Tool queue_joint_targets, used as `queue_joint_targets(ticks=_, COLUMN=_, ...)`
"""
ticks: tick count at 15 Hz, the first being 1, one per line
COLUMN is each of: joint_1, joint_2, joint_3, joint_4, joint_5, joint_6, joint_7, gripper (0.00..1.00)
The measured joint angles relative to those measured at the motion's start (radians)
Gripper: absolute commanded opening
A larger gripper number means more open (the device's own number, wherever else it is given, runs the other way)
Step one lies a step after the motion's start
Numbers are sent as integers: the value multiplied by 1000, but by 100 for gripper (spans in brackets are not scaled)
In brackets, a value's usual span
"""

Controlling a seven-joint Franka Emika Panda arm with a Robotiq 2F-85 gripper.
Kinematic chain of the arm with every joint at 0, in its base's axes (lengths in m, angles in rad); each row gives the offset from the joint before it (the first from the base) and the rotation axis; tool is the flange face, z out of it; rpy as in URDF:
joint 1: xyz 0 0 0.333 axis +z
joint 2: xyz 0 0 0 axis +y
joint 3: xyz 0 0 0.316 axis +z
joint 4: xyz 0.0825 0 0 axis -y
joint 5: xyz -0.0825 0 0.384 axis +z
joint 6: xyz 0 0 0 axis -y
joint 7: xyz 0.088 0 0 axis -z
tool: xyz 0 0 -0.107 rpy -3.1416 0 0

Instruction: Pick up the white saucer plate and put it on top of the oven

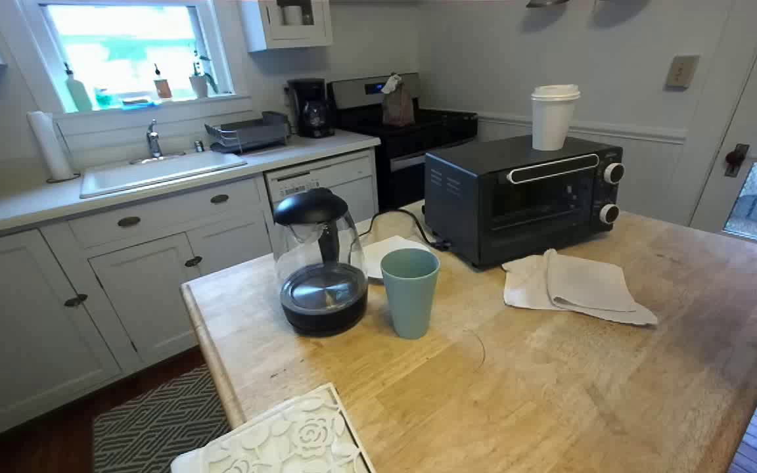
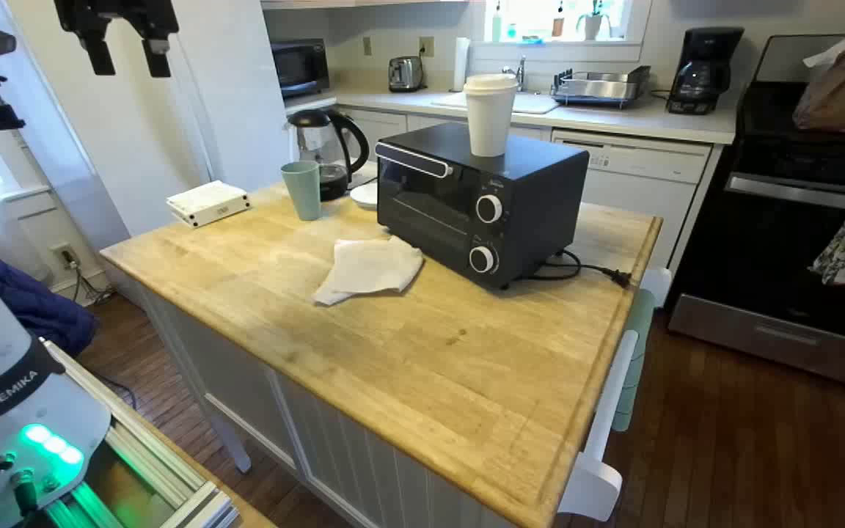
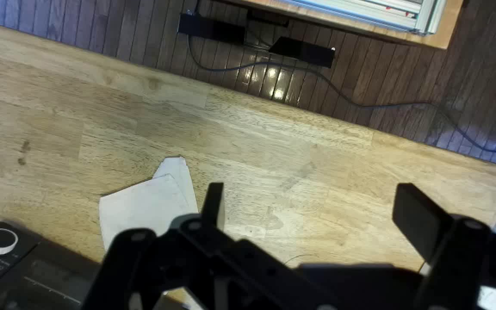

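The white saucer plate point(image 1: 385, 251) lies on the wooden table, partly hidden behind the glass kettle and the teal cup. It also shows in an exterior view point(image 2: 364, 196), its right part hidden by the oven's edge. The oven point(image 1: 516, 197) is a black box with a silver handle and white-rimmed knobs; it also shows in an exterior view point(image 2: 477, 198) and at the lower left of the wrist view point(image 3: 45, 275). My gripper point(image 2: 131, 70) is open and empty, high above the table, away from plate and oven. In the wrist view its spread fingers point(image 3: 310, 189) frame bare wood.
A lidded white cup point(image 1: 552, 118) stands on the oven top. The glass kettle point(image 1: 322, 276) and teal cup point(image 1: 411, 295) stand close by the plate. A folded white cloth point(image 1: 575, 289) lies before the oven. A carved white box point(image 2: 210, 202) lies near the table's edge. A cord point(image 1: 418, 226) runs beside the oven.
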Motion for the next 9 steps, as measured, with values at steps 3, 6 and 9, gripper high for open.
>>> queue_joint_targets(ticks=3, joint_1=0, joint_2=0, joint_3=0, joint_4=0, joint_5=0, joint_6=0, joint_7=0, gripper=100)
queue_joint_targets(ticks=6, joint_1=0, joint_2=0, joint_3=0, joint_4=0, joint_5=0, joint_6=0, joint_7=0, gripper=100)
queue_joint_targets(ticks=9, joint_1=-1, joint_2=0, joint_3=3, joint_4=0, joint_5=-8, joint_6=3, joint_7=5, gripper=100)
